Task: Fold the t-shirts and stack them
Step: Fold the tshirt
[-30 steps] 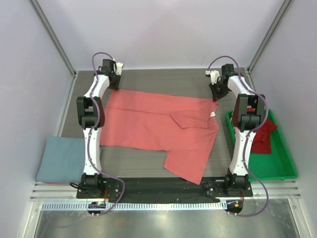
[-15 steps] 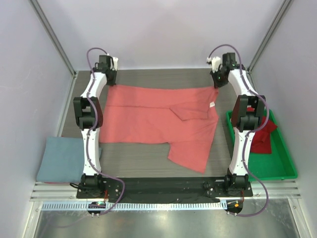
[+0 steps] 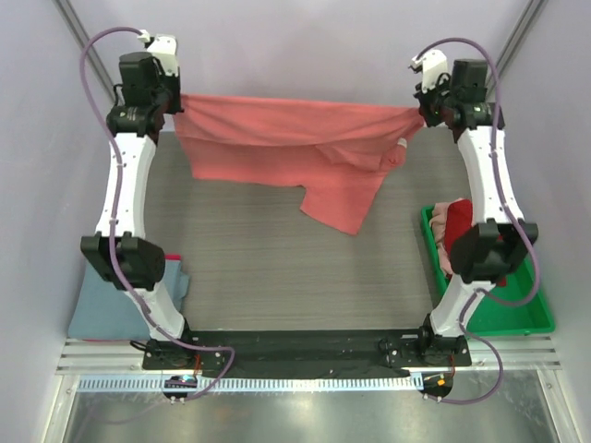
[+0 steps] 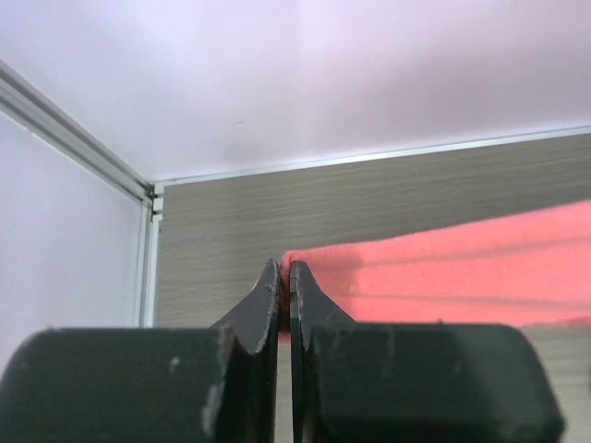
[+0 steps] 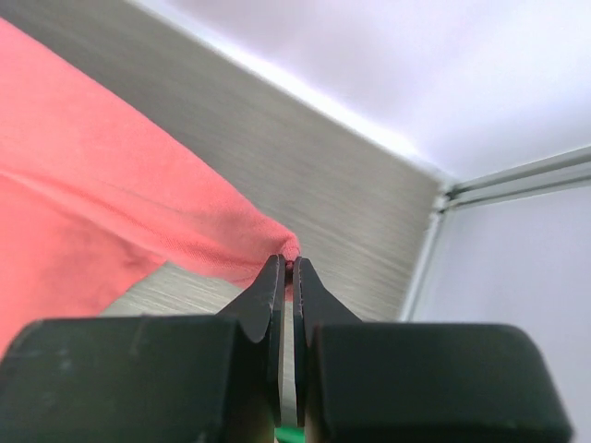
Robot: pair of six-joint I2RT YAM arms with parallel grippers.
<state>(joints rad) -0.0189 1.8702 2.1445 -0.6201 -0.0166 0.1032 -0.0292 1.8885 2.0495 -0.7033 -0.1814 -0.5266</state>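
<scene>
As left tool (image 4: 285, 269), right tool (image 5: 285, 264) pinch corners, salmon-red t-shirt (image 3: 295, 138) hangs between.

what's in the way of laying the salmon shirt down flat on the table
nothing visible. the salmon-red shirt hangs pinched between the left fingers and right fingers over bare table; the grey-blue shirt at the near left and the green tray at the right lie off to the sides.
</scene>
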